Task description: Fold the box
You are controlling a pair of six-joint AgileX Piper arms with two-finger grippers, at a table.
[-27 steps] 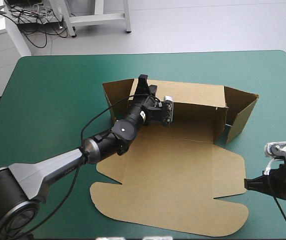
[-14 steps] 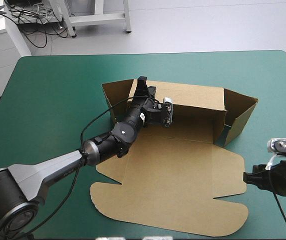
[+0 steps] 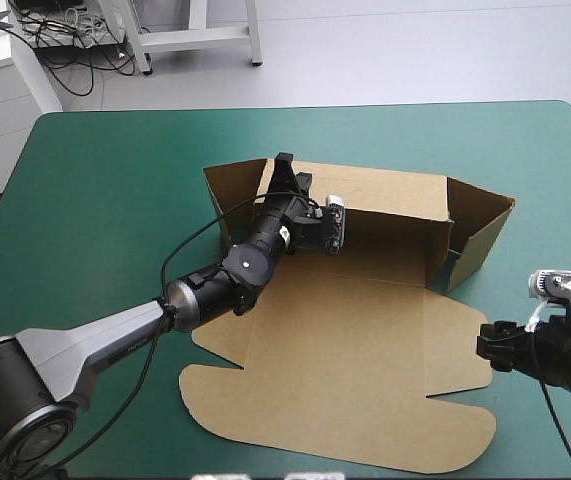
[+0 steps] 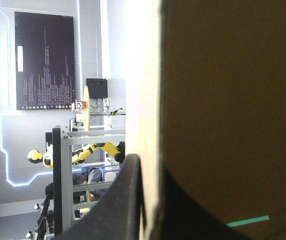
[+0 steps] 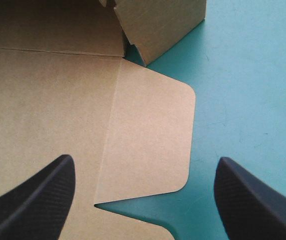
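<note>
High view: left gripper [image 3: 285,168] pinches the box's [image 3: 345,340] raised back wall. Right gripper [image 3: 492,346] gapes wide at its side flap [image 5: 148,145].

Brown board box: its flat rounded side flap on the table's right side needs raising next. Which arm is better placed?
Right. The open black-fingered right gripper faces that rounded flap; the left gripper is shut on the box's raised back wall.

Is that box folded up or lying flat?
Partly: the box has its far wall raised, gripped by the left gripper; the near lid lies flat.
</note>
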